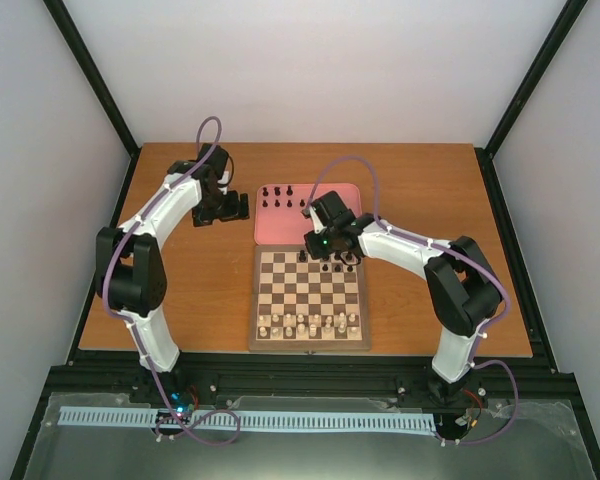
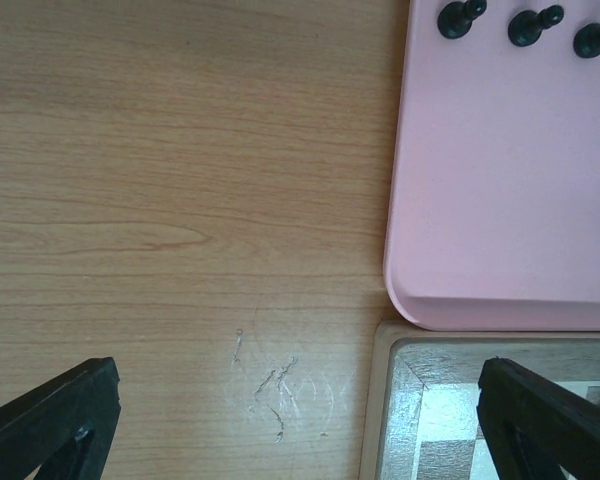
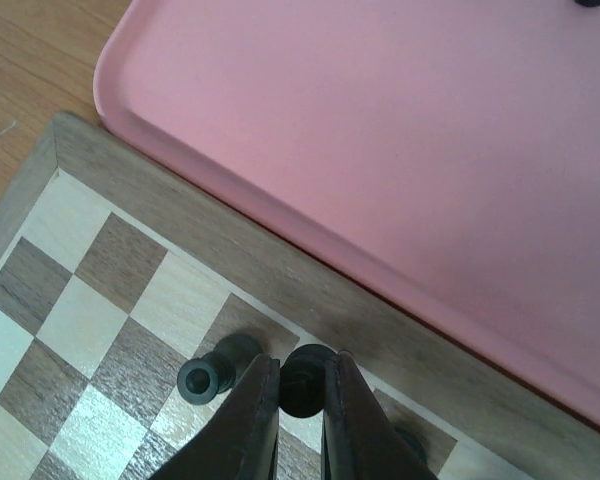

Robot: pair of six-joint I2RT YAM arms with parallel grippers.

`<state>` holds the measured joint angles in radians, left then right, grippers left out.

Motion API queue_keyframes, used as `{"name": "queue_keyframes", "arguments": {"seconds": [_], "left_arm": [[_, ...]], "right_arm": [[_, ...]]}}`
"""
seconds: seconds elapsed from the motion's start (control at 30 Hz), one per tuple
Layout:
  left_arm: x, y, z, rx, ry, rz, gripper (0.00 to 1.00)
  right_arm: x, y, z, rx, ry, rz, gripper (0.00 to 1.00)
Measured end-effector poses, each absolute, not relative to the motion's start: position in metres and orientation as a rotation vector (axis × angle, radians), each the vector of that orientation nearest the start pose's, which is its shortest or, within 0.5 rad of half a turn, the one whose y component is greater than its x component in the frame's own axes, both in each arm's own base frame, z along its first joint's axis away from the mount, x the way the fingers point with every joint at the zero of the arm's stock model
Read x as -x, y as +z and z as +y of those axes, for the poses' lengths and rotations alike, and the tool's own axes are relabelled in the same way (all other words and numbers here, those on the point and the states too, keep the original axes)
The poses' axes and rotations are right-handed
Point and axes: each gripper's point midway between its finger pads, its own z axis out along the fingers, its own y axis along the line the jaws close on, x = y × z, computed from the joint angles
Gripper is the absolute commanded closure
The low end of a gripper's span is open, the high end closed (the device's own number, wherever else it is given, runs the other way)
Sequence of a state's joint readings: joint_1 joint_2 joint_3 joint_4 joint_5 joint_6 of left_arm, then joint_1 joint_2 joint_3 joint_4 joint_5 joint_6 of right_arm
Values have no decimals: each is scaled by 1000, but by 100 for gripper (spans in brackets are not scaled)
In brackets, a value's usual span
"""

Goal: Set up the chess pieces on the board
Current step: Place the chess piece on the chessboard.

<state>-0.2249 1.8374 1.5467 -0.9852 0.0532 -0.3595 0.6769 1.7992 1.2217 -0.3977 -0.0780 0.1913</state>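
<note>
The board point(image 1: 309, 345) lies in the middle of the table, with cream pieces point(image 1: 310, 322) on its near rows and a few black chess pieces point(image 1: 338, 266) on its far rows. My right gripper point(image 3: 303, 374) is shut on a black piece point(image 3: 305, 368) over the board's far row point(image 3: 100, 260). Another black piece point(image 3: 205, 378) stands just to its left. Several black pieces point(image 1: 278, 196) stand on the pink tray point(image 1: 330, 195) behind the board. My left gripper point(image 2: 295, 425) hangs open over bare table beside the board's far left corner point(image 2: 385, 400).
The pink tray point(image 2: 500, 200) touches the board's far edge, with two rows of black pieces point(image 2: 533, 25) along its top. Bare wooden table point(image 1: 180, 300) lies left and right of the board. Black frame posts stand at the table's corners.
</note>
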Motion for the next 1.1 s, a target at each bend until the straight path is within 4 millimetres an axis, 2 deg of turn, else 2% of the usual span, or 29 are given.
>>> {"name": "queue_keyframes", "arguments": {"seconds": [0.23,0.43,1.1], "left_arm": [[-401,125,-100,182,-188,2847,0],[-402,125,-100,182,-189,2845,0],[-403,125,-100,181,-191,2840,0]], "right_arm": [[-351,87,296,647,417,2494,97],[-346,93,292,644,417,2482,97],[-339,83,292,659,417,2504,97]]}}
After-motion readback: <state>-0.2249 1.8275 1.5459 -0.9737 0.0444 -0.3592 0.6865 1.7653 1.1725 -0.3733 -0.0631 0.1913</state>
